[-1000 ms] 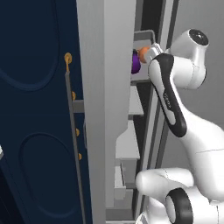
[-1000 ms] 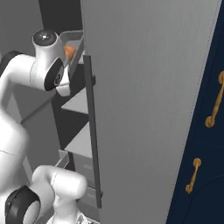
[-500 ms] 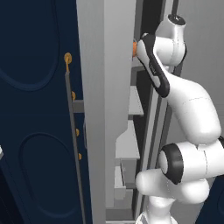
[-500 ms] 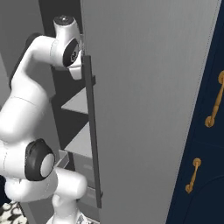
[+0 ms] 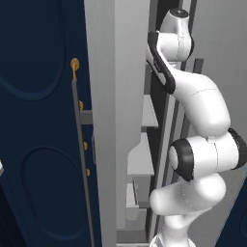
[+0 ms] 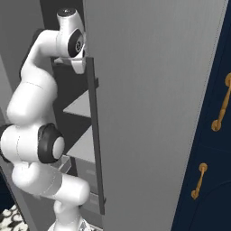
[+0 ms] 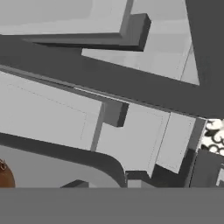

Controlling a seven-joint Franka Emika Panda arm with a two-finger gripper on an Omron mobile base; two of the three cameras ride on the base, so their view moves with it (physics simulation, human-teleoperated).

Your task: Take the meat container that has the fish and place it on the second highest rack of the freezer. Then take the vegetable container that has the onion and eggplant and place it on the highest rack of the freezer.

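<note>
In the hand view the vegetable container (image 7: 52, 168), a grey tray with a dark raised rim, fills the lower left, its rounded corner right at my fingertips. A sliver of the orange-brown onion (image 7: 3, 176) shows inside it at the left edge; the eggplant is out of view. My gripper (image 7: 114, 183) is shut on the tray's rim, up high inside the freezer (image 5: 103, 120). Below the tray I look down on light-grey shelves (image 7: 131, 135). In both base views my arm reaches up into the open freezer and hides the hand. The meat container is out of view.
The open freezer door with its long vertical bar handle (image 6: 95, 135) stands just right of my arm. Grey shelves (image 6: 81, 104) and drawers (image 5: 137, 159) lie lower in the freezer. A navy cabinet with gold handles (image 5: 75, 65) is on the left, and another (image 6: 221, 103) on the right.
My arm has risen and swung deeper into the freezer. The tray with the onion and eggplant, seen at the top a second ago, has gone behind the freezer wall.
</note>
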